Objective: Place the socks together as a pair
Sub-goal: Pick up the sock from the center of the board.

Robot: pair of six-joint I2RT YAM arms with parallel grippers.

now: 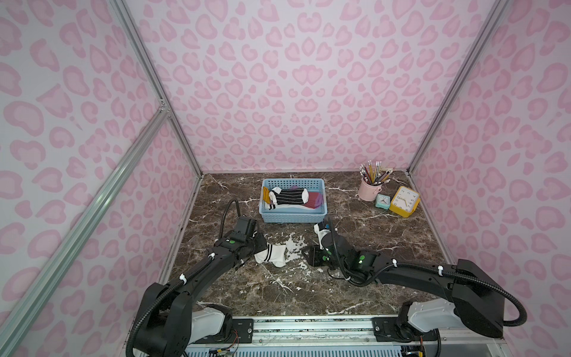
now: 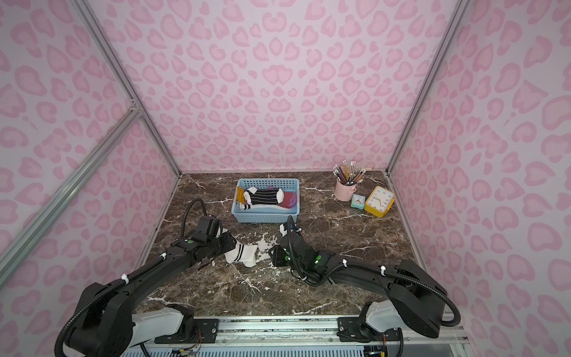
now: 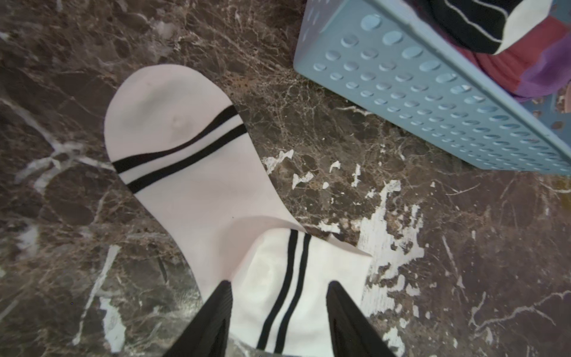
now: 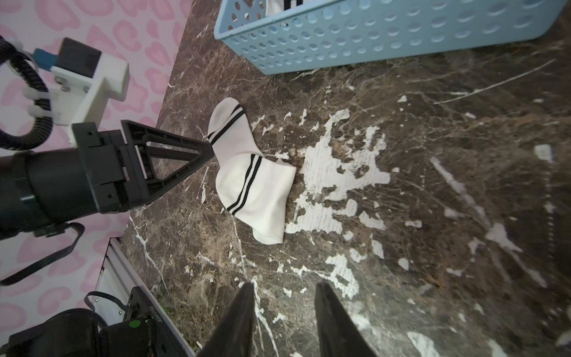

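Left hand [image 3: 279, 284]: you see its fingers apart at the bottom edge of its wrist frame, open over the upper white sock [image 3: 327, 256], whose banded part shows between them.
Right hand [image 4: 285, 284]: open too, at the bottom centre of its wrist frame, with only bare tabletop [image 4: 432, 216] between the fingers, well apart from the socks.
White socks: you have both at the middle of both top views, below the basket. The upper one lies crosswise on the lower white sock [image 3: 185, 148], touching it.
Blue basket [image 1: 293, 217]: above centre; a black striped sock [image 1: 289, 196] lies on top and a maroon sock [image 1: 313, 200] at its right end.
Upper right corner: pink cup of pencils [image 1: 367, 190], teal clock [image 1: 382, 201], yellow clock [image 1: 404, 201].
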